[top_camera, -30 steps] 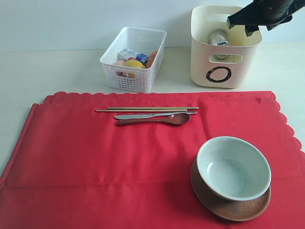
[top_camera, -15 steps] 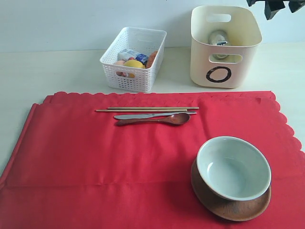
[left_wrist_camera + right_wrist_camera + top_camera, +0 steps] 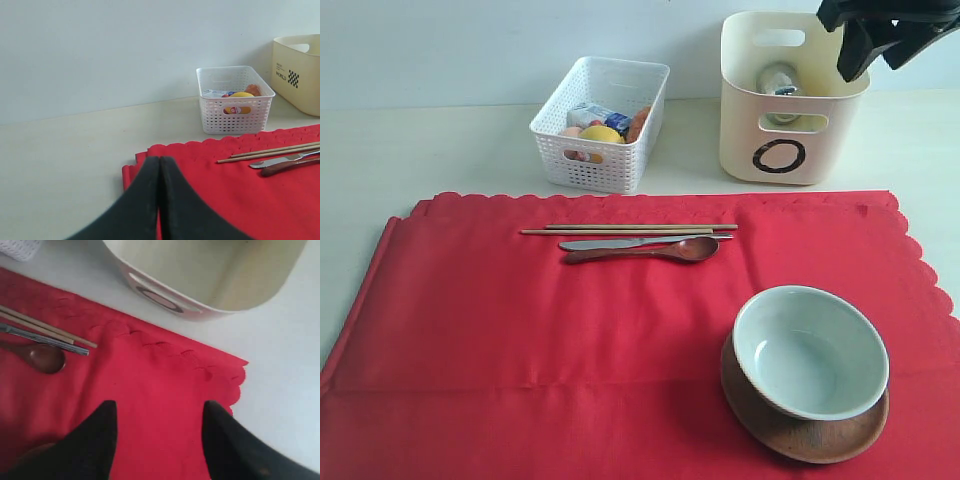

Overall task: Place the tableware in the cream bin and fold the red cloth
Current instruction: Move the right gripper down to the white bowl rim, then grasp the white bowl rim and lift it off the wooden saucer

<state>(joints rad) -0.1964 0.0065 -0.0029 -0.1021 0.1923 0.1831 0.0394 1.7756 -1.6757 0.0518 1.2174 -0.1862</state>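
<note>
Surveying from the near edge, the pale green-white bowl [image 3: 810,355] sits upright and empty inside the round wooden plate [image 3: 820,440], both on the right near part of the red cloth [image 3: 520,330], which lies spread flat and unfolded on the table [image 3: 420,150]. Further back, near the cloth's far scalloped edge, the chopsticks [image 3: 620,230], the metal knife [image 3: 620,243] and the dark wooden spoon [image 3: 660,251] lie close together in parallel, long axes running left to right, spoon head toward the right. Beyond the cloth stand the white perforated basket [image 3: 595,170], holding food items, and to its right the cream bin [image 3: 750,110], with the small steel cup [image 3: 777,80] already inside. The right gripper [image 3: 872,50] hangs above the right part of the cloth with its jaws apart and nothing between them. The left gripper [image 3: 159,200], out of the exterior view, has its jaws pressed together and empty; its wrist view places it off the cloth's left end. Assessment: five pieces of tableware are not yet binned and the cloth is unfolded. The bowl and plate lie toward the camera from the right gripper, on its own side, so the right arm is the nearer one. The cutlery lies nearer the middle, its axes crosswise to that arm's approach.
</note>
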